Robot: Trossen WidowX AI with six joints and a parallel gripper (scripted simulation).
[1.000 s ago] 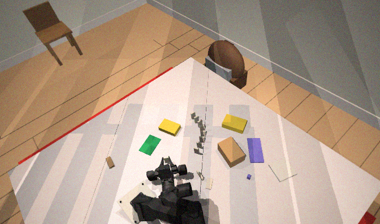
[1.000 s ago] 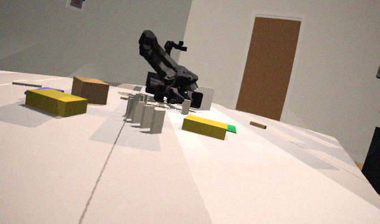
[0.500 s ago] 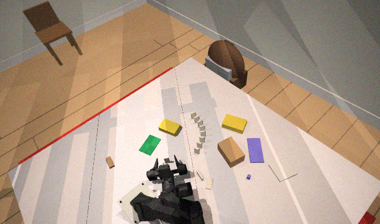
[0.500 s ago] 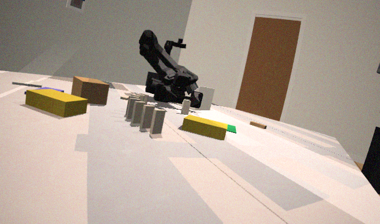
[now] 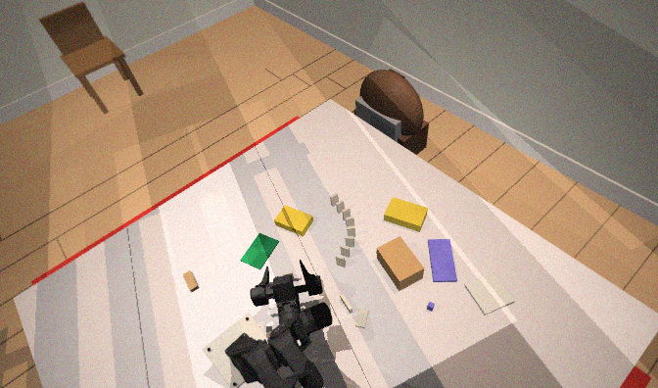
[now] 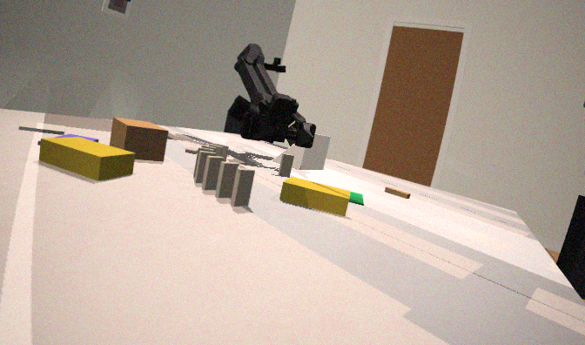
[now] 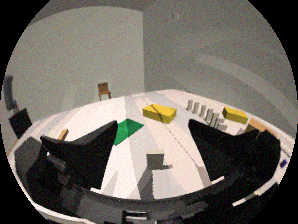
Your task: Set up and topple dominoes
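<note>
The open end effector (image 5: pixel 289 266) (image 7: pixel 154 123) faces an upright domino (image 7: pixel 155 161) (image 6: pixel 285 165)

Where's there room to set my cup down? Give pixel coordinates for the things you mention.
Probably between the green sheet (image 5: pixel 259 251) (image 6: pixel 357 198) (image 7: pixel 129 131) and the small orange block (image 5: pixel 191 280) (image 6: pixel 397 192) (image 7: pixel 63 135). It's crowded where the domino row (image 5: pixel 351 232) (image 6: pixel 227 181) (image 7: pixel 202 110) curves between the yellow blocks (image 5: pixel 405 215) (image 6: pixel 313 197) (image 7: pixel 160 114).
</note>
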